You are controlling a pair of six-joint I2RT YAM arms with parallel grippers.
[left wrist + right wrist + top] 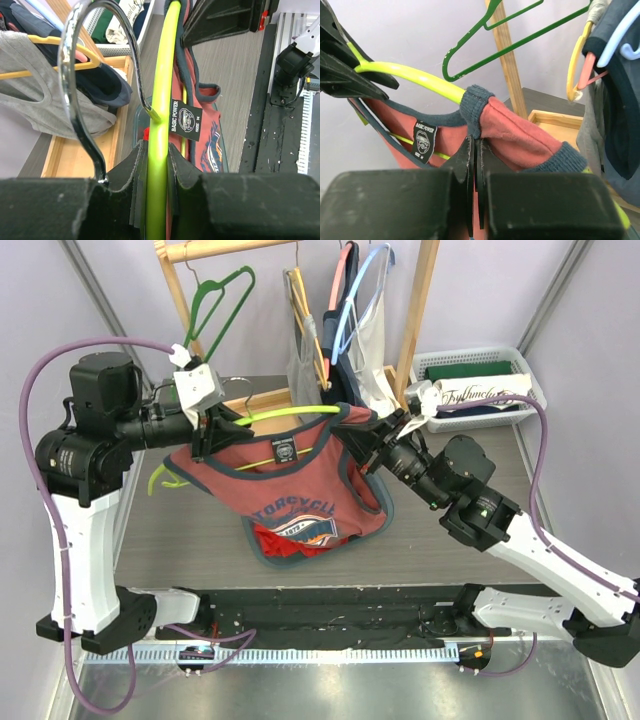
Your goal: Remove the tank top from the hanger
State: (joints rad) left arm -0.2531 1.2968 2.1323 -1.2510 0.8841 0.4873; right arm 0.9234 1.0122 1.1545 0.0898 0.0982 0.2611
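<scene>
From above: two white and black arms reach in from the near edge over a grey table (170,540). Between them, lifted off the table, a lime-green hanger (290,414) carries a red tank top (300,490) with dark blue trim and a printed front. The top's lower part hangs over a bin of red cloth. The left pincer (214,426) is clamped on the hanger next to its hook. The right pincer (366,440) is closed at the top's right shoulder. At the far side stands a wooden rack (420,300) with an empty dark green hanger (225,295) and other clothes (355,330). A white basket (520,365) of folded clothes sits at the far right.

From the left wrist: the left pincer (157,160) is closed tight on the lime-green hanger (165,75), the bar running straight up between its pads. The hanger's silver hook (75,90) curves up on the left. The tank top (207,132) drapes over the bar, its black neck label (186,116) showing.

From the right wrist: the right pincer (476,150) is pressed closed, pinching the tank top (520,132) just under its blue-edged shoulder strap (477,107). That strap is looped over the hanger (410,75). The left pincer (345,75) holds the bar at the far left. The label (424,142) hangs inside the neck.
</scene>
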